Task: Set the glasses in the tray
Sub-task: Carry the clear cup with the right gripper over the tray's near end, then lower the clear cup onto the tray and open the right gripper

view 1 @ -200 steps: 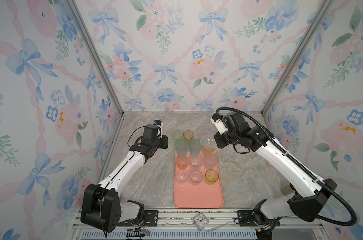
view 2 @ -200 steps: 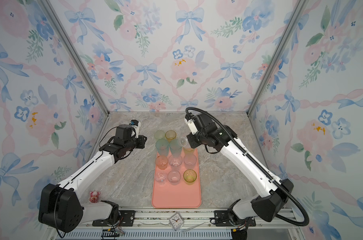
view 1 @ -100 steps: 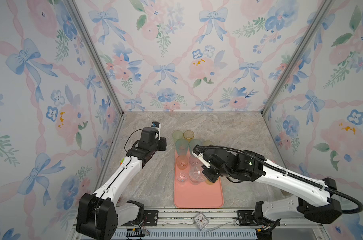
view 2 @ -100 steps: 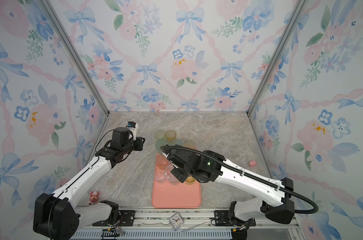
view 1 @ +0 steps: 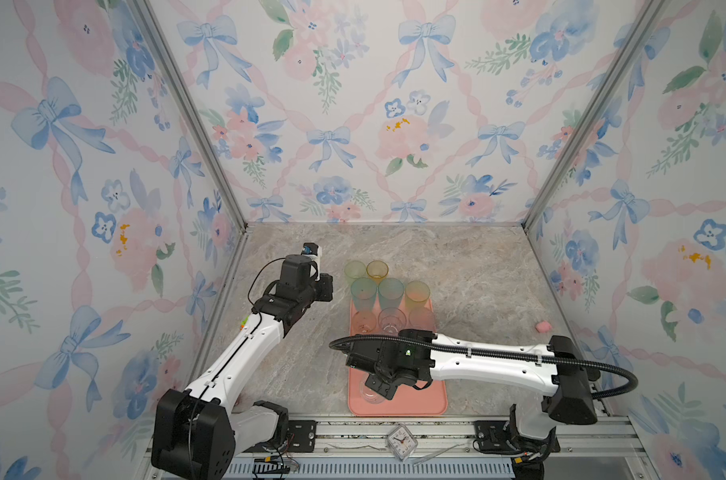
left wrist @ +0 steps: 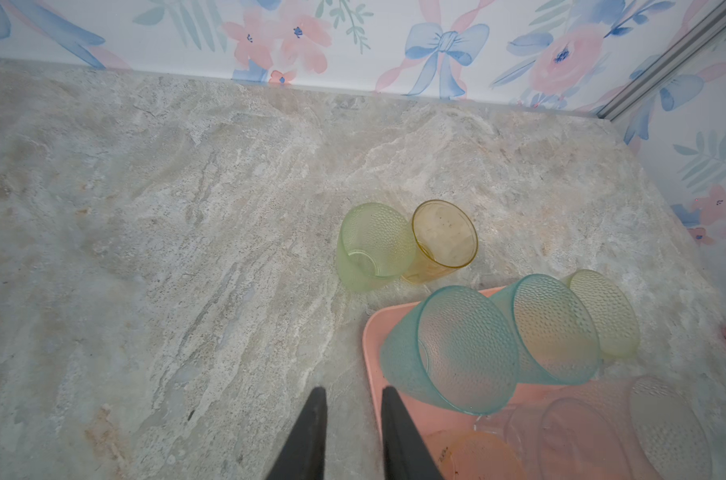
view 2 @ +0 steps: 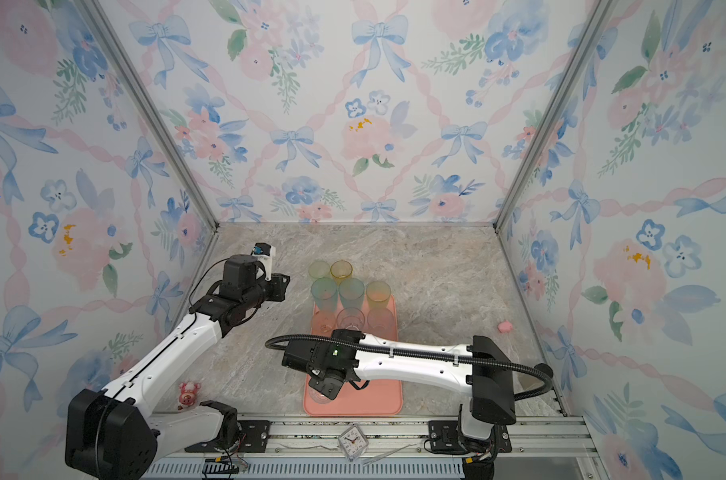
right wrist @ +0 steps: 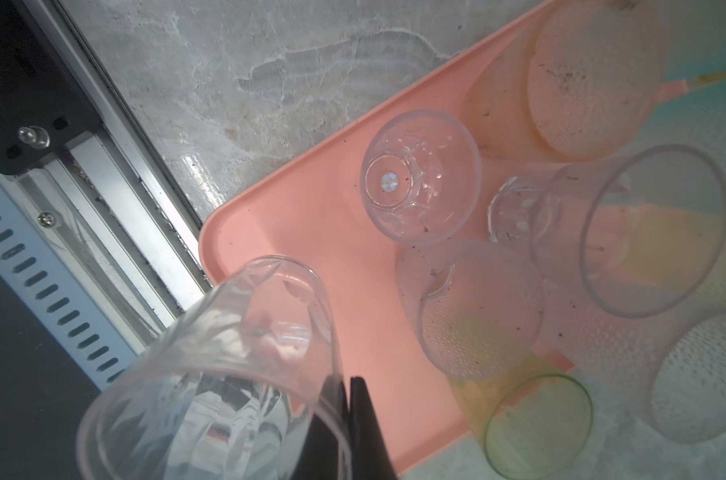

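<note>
Right wrist: pincer (right wrist: 348, 382) swung glass (right wrist: 245, 353) to tray (right wrist: 311, 232) corner.

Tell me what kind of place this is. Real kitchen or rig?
Probably a staged robot test cell, not a kitchen: floral bow wallpaper panels in bare aluminium corner posts, two white-and-black robot arms mounted on a slotted aluminium rail, marble-look tabletop.

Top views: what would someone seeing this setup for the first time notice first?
The pink tray lies in the middle, with tinted glasses crowded at its far end. The right gripper reaches over the tray's near end, shut on the rim of a clear glass. A yellow-green glass and an amber glass stand on the stone table just beyond the tray's far end.
</note>
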